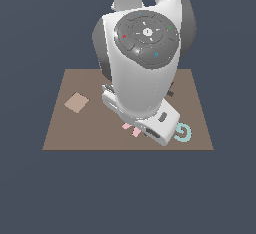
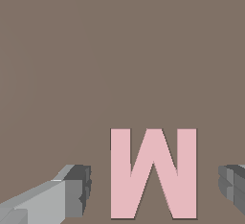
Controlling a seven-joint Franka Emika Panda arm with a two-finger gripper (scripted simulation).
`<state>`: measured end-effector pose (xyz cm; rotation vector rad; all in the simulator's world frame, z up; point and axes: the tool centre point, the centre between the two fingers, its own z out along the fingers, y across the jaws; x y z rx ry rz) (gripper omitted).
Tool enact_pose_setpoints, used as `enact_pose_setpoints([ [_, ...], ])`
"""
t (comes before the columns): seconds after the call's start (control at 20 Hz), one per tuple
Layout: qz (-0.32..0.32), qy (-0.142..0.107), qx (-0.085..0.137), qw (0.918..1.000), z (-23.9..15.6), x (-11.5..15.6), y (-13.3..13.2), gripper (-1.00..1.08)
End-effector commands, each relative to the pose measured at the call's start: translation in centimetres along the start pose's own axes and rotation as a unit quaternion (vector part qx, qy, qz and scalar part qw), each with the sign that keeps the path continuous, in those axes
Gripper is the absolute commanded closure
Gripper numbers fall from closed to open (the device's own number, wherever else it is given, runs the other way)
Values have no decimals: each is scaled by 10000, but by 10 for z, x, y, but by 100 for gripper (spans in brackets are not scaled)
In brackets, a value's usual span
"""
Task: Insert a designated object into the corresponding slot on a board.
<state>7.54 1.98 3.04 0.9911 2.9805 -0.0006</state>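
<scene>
Pink M block, flat in brown board, between open claw fingers

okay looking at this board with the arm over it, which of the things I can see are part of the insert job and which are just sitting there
Part of the job:
- pink M block, lying flat between the open fingertips, untouched
- gripper
- brown board
- The M-shaped slot is filled by the pink M; the arm hides much of the board.

Just sitting there:
- pale teal G
- tan square

end effector fingers spread, clear gaps either side of pink M
</scene>
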Motion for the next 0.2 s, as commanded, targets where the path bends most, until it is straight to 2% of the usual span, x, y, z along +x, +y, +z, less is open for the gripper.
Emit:
enact_pose_setpoints([
  [0.0,-1,-2,-1,10000,0,0,0,-92],
  [0.15,-1,-2,-1,10000,0,0,0,-92],
])
